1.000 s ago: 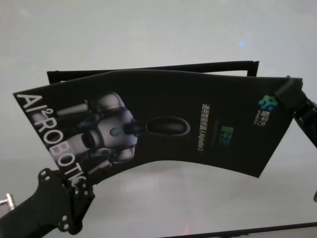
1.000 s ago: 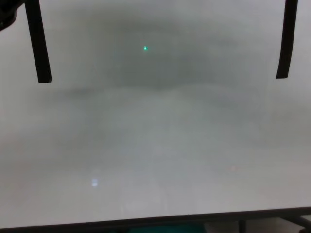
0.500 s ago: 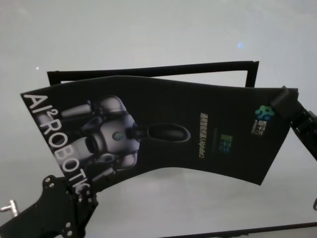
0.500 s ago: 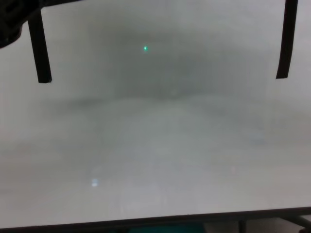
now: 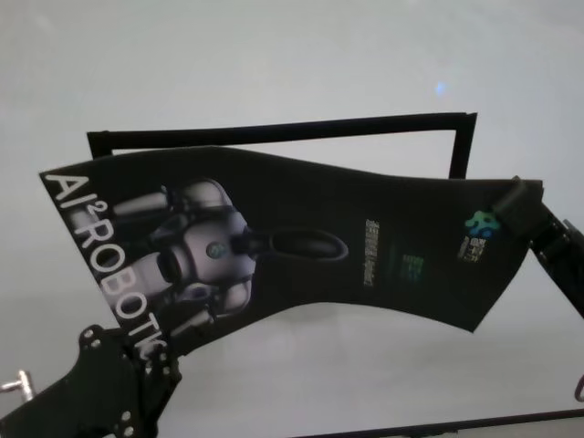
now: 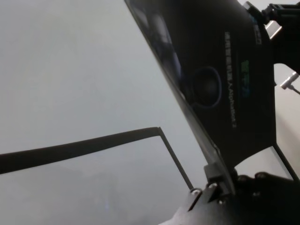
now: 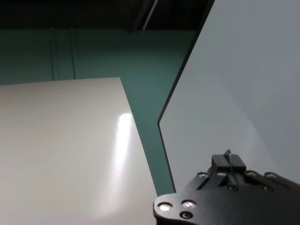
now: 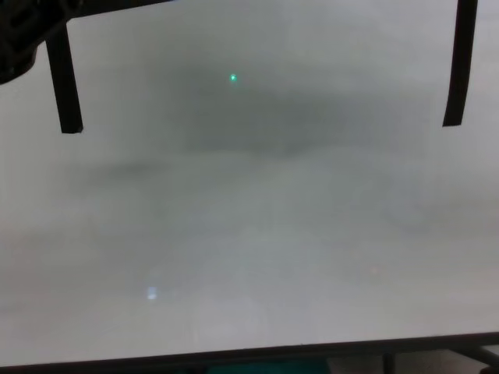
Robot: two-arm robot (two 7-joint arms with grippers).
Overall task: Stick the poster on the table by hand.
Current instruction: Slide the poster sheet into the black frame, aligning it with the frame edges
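Poster [image 5: 301,246] reading "AI²ROBOTIC", clenched at opposite ends by left gripper [image 5: 137,351] and right gripper [image 5: 513,203].

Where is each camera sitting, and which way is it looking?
Head view: up high, looking down at the poster held over the table; both arms show.
Chest view: lower, facing the table; a bit of left arm shows in the corner.
Left wrist view: on the left arm, looking along the poster's edge.
Right wrist view: on the right arm, seeing its black mount.
Head and left wrist views share the poster.
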